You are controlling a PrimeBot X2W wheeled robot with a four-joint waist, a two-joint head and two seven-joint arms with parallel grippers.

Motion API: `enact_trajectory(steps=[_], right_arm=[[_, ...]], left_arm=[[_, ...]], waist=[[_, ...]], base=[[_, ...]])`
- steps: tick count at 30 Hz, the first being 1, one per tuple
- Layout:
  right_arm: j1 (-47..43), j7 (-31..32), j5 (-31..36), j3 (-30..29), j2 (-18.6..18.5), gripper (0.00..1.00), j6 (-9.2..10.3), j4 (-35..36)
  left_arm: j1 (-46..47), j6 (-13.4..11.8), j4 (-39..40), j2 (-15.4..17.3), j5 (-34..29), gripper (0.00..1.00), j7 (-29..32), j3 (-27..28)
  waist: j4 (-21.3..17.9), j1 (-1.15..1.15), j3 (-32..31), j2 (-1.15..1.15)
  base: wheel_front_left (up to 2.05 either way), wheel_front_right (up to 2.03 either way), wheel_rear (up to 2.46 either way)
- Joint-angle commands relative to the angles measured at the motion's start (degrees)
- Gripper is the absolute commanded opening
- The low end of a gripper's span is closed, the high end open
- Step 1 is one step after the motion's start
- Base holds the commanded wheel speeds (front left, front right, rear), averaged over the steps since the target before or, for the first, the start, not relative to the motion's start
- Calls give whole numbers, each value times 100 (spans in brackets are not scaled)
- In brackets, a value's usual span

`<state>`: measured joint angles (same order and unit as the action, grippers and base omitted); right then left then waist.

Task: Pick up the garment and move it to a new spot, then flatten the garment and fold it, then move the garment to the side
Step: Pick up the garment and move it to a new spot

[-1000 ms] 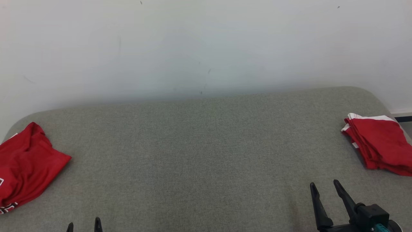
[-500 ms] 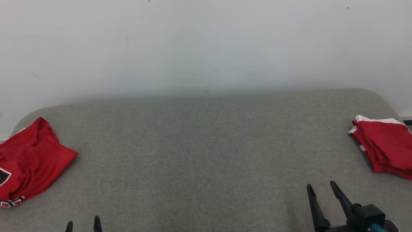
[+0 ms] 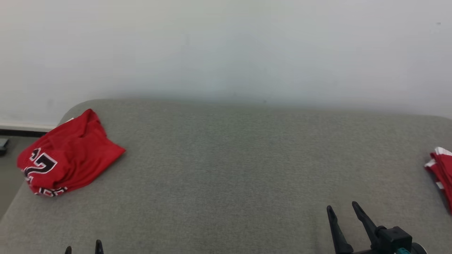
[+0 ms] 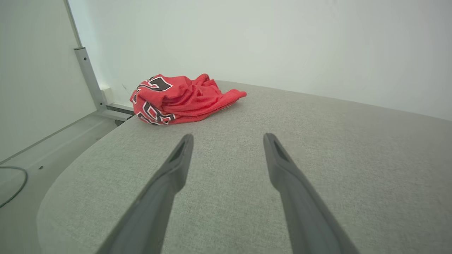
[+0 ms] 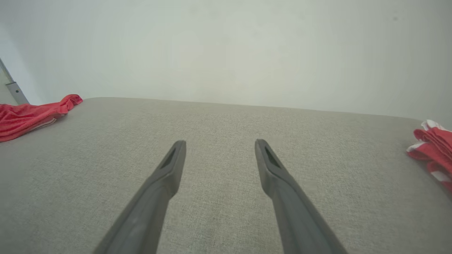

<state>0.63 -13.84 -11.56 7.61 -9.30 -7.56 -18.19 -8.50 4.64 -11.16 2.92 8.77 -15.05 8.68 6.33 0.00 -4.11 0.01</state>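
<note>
Both pairs of jaws stand apart and empty, the crumpled red jersey lying on the tabletop well ahead and left of the left jaws, so picking up, flattening, folding and setting aside all look yet to do.

A plain white wall runs along the far side, evenly lit. Against it stands a wide grey fabric-covered surface with rounded corners. To the left are pale floor, a dark skirting strip, a metal post and a loose cable.
</note>
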Motion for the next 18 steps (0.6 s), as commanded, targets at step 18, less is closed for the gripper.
enact_trajectory(steps=[18], right_arm=[[87, -85, -110, 349, 166, 100, 16, -154]], left_arm=[[-282, 53, 149, -6, -162, 100, -18, 229]], waist=[[1520, 0, -75, -1]], base=[[0, 0, 0]])
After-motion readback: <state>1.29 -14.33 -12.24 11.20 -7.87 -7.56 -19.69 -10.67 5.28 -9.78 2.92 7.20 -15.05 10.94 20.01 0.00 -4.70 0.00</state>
